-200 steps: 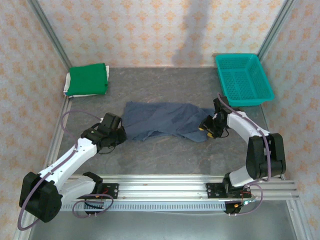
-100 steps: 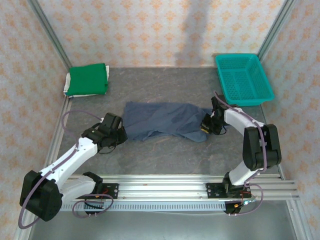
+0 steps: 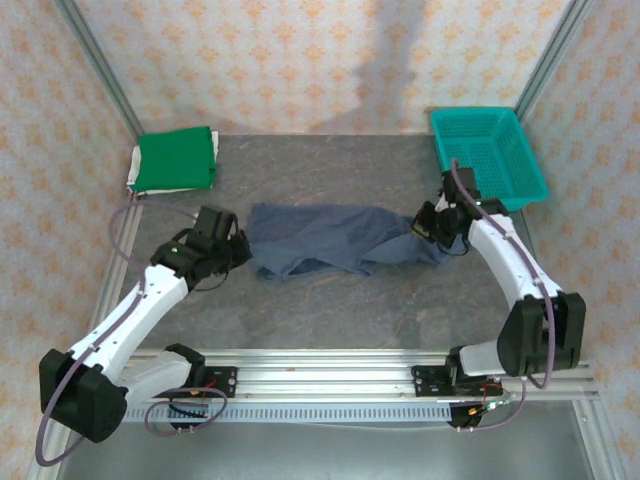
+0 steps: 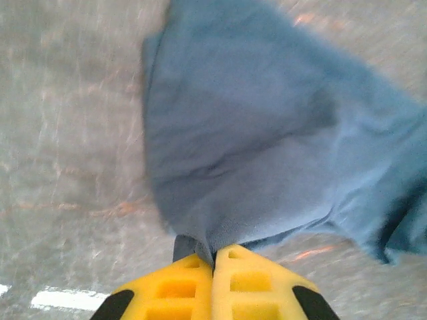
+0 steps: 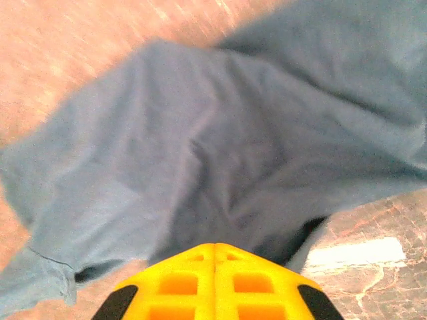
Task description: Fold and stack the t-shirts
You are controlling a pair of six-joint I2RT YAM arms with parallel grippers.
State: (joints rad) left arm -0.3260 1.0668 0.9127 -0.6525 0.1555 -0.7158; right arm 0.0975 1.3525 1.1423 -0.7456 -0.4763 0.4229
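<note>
— Walls (image 3: 300, 60) first: pale wallpaper with an orange floral motif is running round three sides, with metal posts (image 3: 93, 60) standing at the corners. What is lying beneath?

— Item one, surface (image 3: 330, 315): grey, stone-veined, matt. It is showing blurred and pinkish in the right wrist view. Item two, aluminium rail (image 3: 330, 368): running along the near edge and carrying both arm bases.

— And the cloth stock?

— Item three, slate-blue t-shirt (image 3: 330, 240): lying crumpled and drawn out sideways mid-surface, between the two arms. Item four, green t-shirt (image 3: 176, 160): folded, sitting in the far left corner on top of item five. Item five, white t-shirt (image 3: 133, 172): its edge is peeking out on the left.

— Containers?

— Item six, teal mesh basket (image 3: 490, 160): sitting in the far right corner, well apart from the folded pair.

— How are the jaws standing?

— On the left arm (image 3: 140, 305), the left jaws are pressing together, yellow fingertips (image 4: 183, 287) pinching the blue shirt's left edge. On the right arm (image 3: 515, 265), the right jaws are likewise together, yellow fingertips (image 5: 180, 283) clamping the shirt's right end, with the cloth spreading out ahead of them.
</note>
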